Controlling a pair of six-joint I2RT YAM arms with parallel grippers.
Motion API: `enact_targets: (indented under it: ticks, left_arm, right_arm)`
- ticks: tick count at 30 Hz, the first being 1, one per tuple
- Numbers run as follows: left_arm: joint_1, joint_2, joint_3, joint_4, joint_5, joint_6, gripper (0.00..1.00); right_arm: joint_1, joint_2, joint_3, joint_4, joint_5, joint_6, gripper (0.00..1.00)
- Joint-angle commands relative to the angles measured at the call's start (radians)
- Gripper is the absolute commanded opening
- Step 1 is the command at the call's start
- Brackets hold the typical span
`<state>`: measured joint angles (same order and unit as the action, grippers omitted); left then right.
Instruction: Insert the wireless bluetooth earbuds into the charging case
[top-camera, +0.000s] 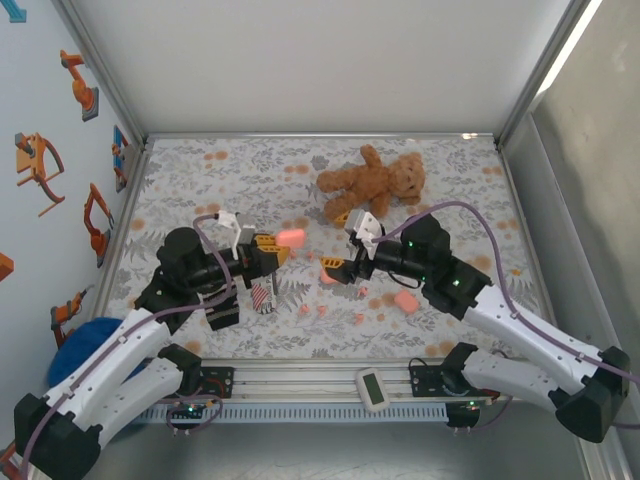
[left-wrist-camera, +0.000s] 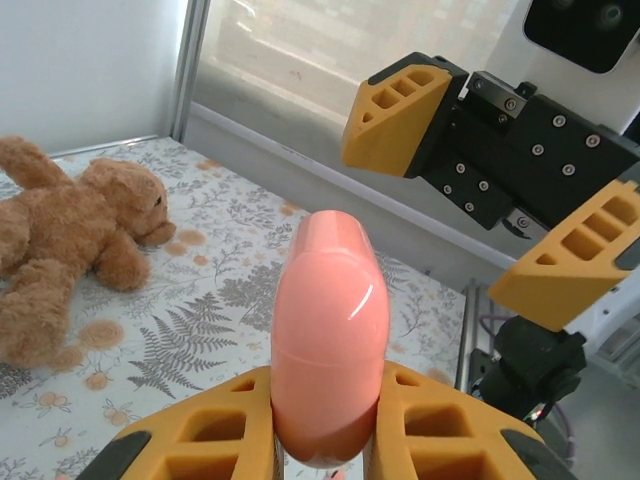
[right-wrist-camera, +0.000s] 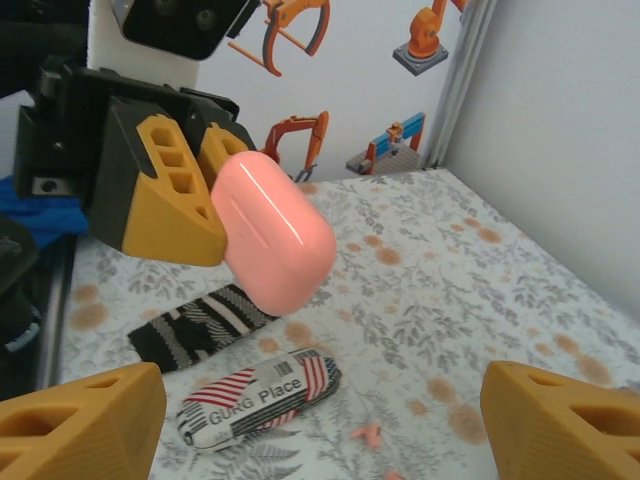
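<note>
A glossy pink charging case (left-wrist-camera: 330, 340) with its lid closed stands upright between the orange fingers of my left gripper (left-wrist-camera: 325, 430), which is shut on it. In the top view the case (top-camera: 290, 237) hangs above the table's middle. My right gripper (right-wrist-camera: 320, 430) faces it from a short way off, jaws wide open with nothing between them; its fingers (left-wrist-camera: 400, 115) show in the left wrist view. Tiny pink earbuds lie loose on the cloth: one (right-wrist-camera: 366, 433) below the right gripper, others (top-camera: 304, 309) (top-camera: 359, 318) towards the near edge.
A brown teddy bear (top-camera: 370, 183) lies at the back centre. A striped "GURG Place" pouch (right-wrist-camera: 260, 395) and a black-and-white striped sock (right-wrist-camera: 195, 325) lie under the left gripper. Another pink case (top-camera: 405, 300) rests under the right arm, and a pink piece (top-camera: 330, 278) lies nearby.
</note>
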<state>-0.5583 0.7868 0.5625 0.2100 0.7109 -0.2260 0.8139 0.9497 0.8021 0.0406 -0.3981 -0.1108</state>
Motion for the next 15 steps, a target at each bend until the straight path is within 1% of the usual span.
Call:
enact_targets:
  ticks: [1,7,10,15]
  left_arm:
    - [-0.030,0.005,-0.004,0.087,-0.017,0.102,0.05]
    - [-0.061,0.020,-0.045,0.136,-0.018,0.128,0.05]
    - [-0.065,0.020,-0.064,0.173,-0.019,0.127,0.02]
    - [-0.069,0.010,-0.072,0.187,-0.018,0.133,0.02]
  right_arm:
    - [0.000,-0.009,-0.049,0.127,-0.068,0.187,0.81]
    - [0.002,0.036,-0.086,0.253,-0.083,0.258,0.82]
    - [0.004,0.069,-0.068,0.269,-0.088,0.261,0.82]
    - [0.005,0.116,-0.033,0.273,-0.078,0.255,0.80]
